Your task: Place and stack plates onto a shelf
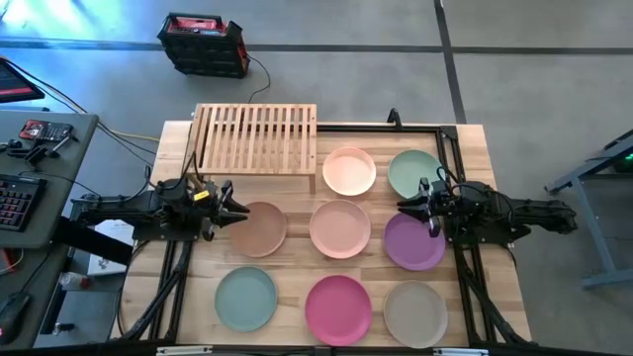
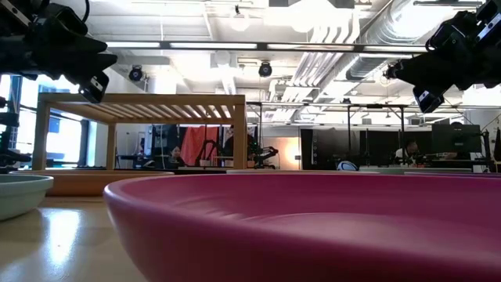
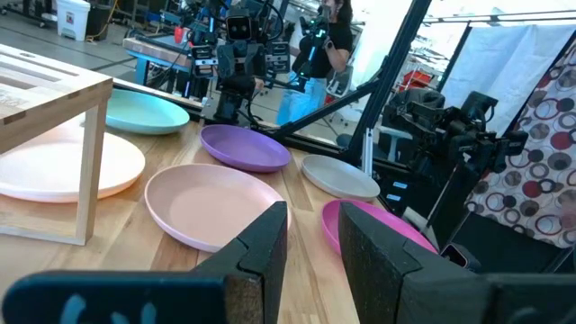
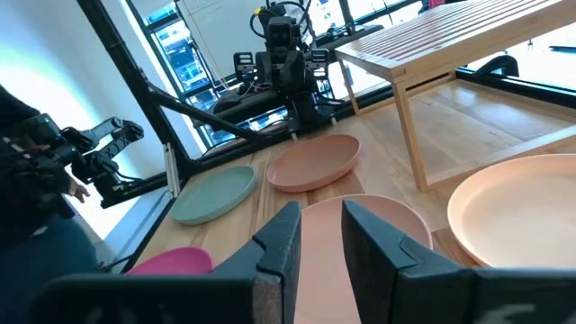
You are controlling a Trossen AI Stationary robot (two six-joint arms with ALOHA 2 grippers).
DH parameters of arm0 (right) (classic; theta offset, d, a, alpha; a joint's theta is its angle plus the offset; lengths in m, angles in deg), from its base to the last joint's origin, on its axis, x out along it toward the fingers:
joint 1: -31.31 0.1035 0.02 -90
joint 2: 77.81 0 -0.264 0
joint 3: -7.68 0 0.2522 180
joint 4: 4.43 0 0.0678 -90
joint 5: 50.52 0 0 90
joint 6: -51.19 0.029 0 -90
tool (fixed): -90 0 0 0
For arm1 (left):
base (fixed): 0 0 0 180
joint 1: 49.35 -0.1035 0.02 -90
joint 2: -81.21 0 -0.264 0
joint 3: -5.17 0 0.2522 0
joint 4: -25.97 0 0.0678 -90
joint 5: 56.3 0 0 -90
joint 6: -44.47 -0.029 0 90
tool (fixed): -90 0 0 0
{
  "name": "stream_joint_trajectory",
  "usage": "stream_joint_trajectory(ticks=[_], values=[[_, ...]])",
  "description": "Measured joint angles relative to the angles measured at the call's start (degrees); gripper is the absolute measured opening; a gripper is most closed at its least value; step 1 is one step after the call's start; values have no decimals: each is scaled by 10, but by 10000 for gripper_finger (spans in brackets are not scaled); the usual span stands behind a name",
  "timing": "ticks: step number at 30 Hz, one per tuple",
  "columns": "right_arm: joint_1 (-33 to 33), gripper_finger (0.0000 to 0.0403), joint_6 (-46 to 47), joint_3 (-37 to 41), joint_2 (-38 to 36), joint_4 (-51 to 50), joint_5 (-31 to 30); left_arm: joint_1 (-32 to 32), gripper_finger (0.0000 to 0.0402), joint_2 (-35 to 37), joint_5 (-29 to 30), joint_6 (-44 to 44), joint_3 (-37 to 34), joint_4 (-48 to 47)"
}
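On desk: eight plates (image 1: pixel 340 228) lie flat in rows, none stacked, shelf (image 1: pixel 258 137) bare at the far-left corner. My left hand (image 1: pixel 233 205) hovers over the brown plate (image 1: pixel 259 228), released. Right hand (image 1: pixel 413 208) above the purple plate (image 1: pixel 410 246), fingers slightly parted, grasping nothing.

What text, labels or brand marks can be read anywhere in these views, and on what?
None can be read.
Plates and shelf: no markings.
Black and red case on the floor: no text resolves.
Yellow tag at the left claw: too small to read.
Right claw: no label seen.
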Motion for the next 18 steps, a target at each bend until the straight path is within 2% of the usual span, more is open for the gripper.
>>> stream_joint_trajectory(ticks=[10, 14, 18], values=[[0, 69, 0, 0, 0, 0, 0, 0, 90, 0, 0, 16, 0, 0], [0, 69, 0, 0, 0, 0, 0, 0, 90, 0, 0, 86, 0, 0], [0, 69, 0, 0, 0, 0, 0, 0, 90, 0, 0, 195, 0, 0]])
